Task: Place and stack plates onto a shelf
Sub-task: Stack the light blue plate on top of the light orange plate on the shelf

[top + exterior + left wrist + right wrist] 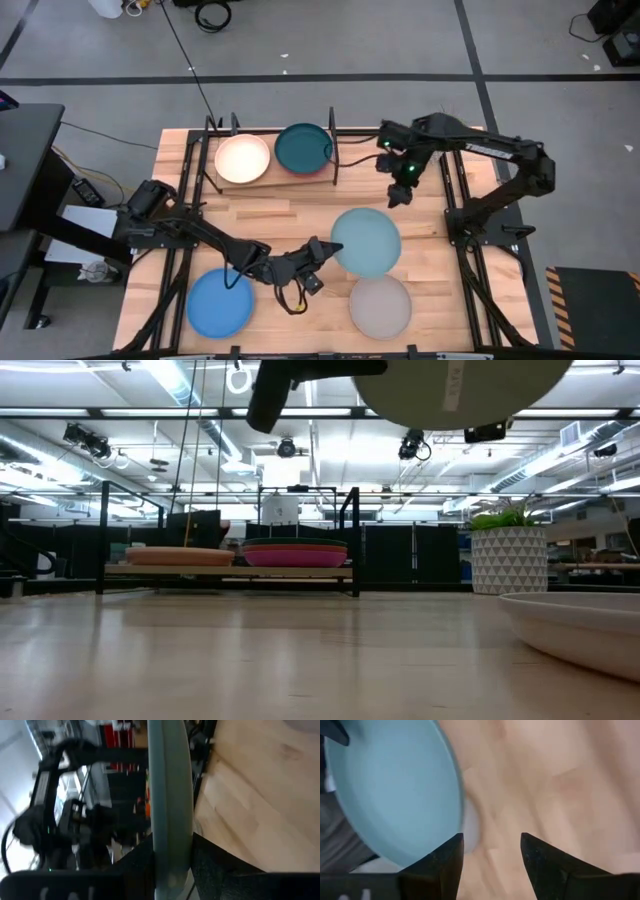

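The left gripper (322, 248) sits just left of centre in the lower half of the high view, clenched on the left rim of the pale teal plate (366, 241). In the left wrist view that plate (170, 795) runs edge-on up the middle of the frame, with a dark finger (135, 865) pressed on each side of its rim. In the low view its pale underside (460, 390) hangs at the top of the frame, clear of the tabletop (290, 215).

The right gripper (400, 193) hovers right of centre in the upper half of the high view, just above the pale teal plate's upper right edge, its fingers (445, 865) spread apart and holding nothing.

Just below the held plate, the grey plate (380, 306) lies on the table; the blue plate (220, 303) lies at lower left.

The shelf (262, 178) stands at upper centre, carrying a cream plate (243, 158) on its left and a dark teal plate (303, 147) on its right.
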